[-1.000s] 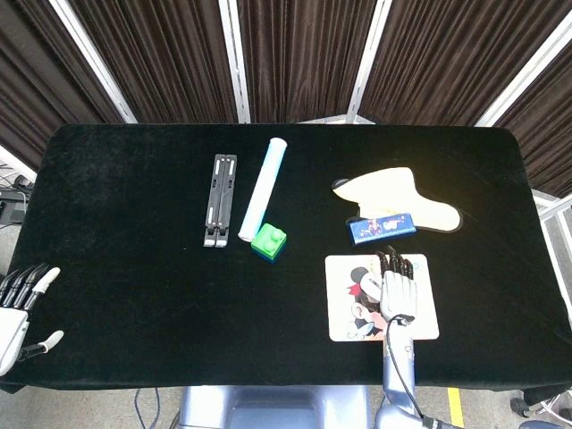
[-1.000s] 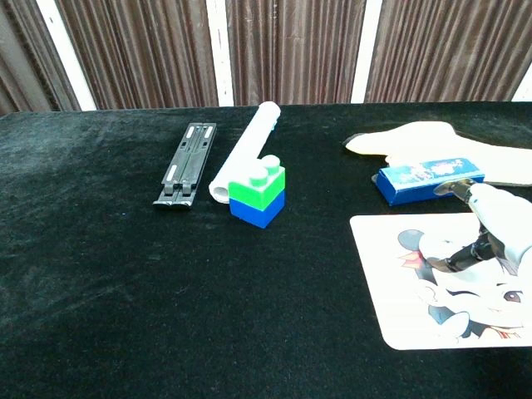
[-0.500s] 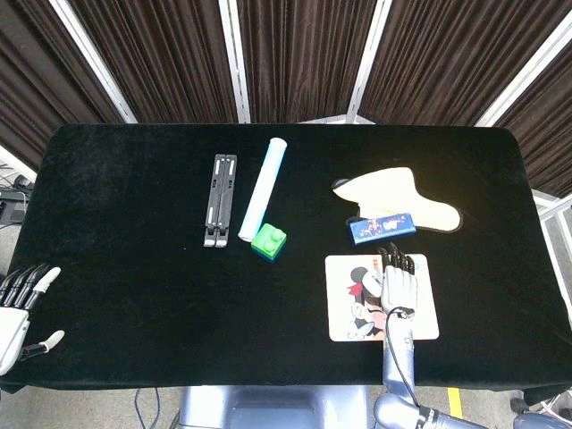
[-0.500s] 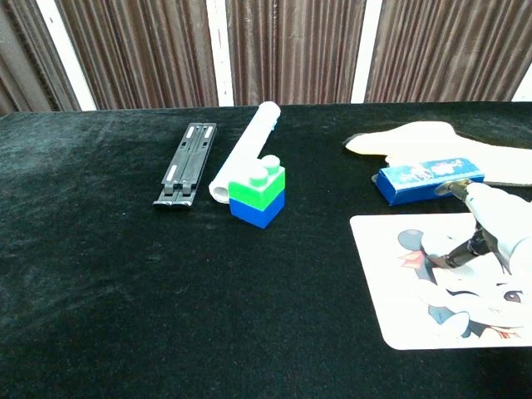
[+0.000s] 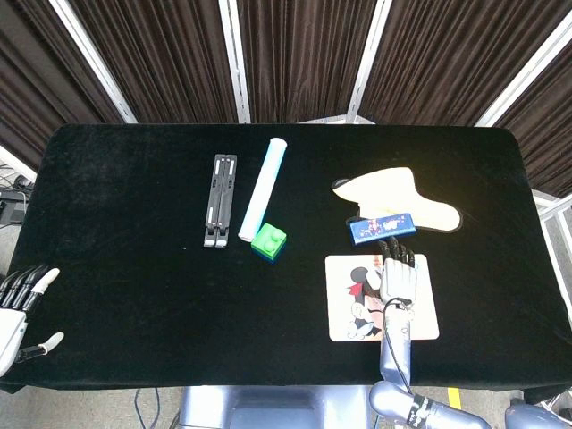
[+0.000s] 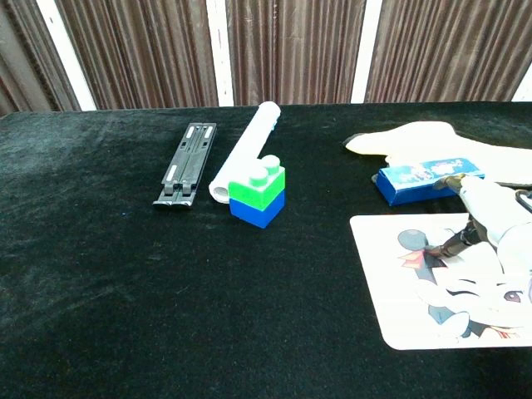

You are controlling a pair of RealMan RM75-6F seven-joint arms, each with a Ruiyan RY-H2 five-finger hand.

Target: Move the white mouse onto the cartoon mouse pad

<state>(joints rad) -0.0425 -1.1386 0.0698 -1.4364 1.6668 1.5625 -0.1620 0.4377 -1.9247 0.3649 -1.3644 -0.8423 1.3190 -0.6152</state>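
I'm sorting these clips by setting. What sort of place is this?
Probably a lab or studio set up for robot trials: a table draped in black cloth, dark curtains behind it, and unrelated props such as a toy block and cartoon mouse pad.

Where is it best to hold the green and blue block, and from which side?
Likely from above, pinching the block's flat side walls below the studs. The white roll lies close on its left, so the right side is freer.

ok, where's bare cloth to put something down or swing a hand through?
Widest: front-left, between left hand and mouse pad, below the stand. Also bare left of the stand. Crowded: blue box, cream pad, right hand.
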